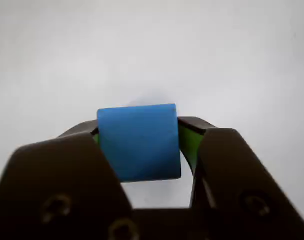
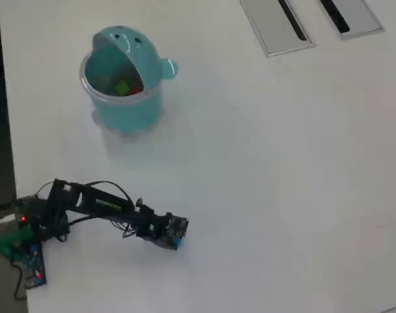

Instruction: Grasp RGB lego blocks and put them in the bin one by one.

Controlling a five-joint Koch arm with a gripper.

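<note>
Two fingers (image 1: 141, 150) clamp blue block (image 1: 138, 141); arm (image 2: 100, 205) stretched low over table (image 2: 282, 163), well apart from bin (image 2: 122, 98).

Your arm (image 2: 100, 205): stretched low from its base at the overhead view's lower left, reaching right | your gripper (image 1: 137, 145): jaws closed from both sides on the blue block (image 1: 138, 141), green pads (image 1: 186, 142) touching its sides

The blue block (image 1: 138, 141) sits squeezed between the end effector (image 1: 141, 150) jaws. The teal bin (image 2: 122, 111) stands open, with the green block (image 2: 122, 87) and red block (image 2: 136, 90) inside.
</note>
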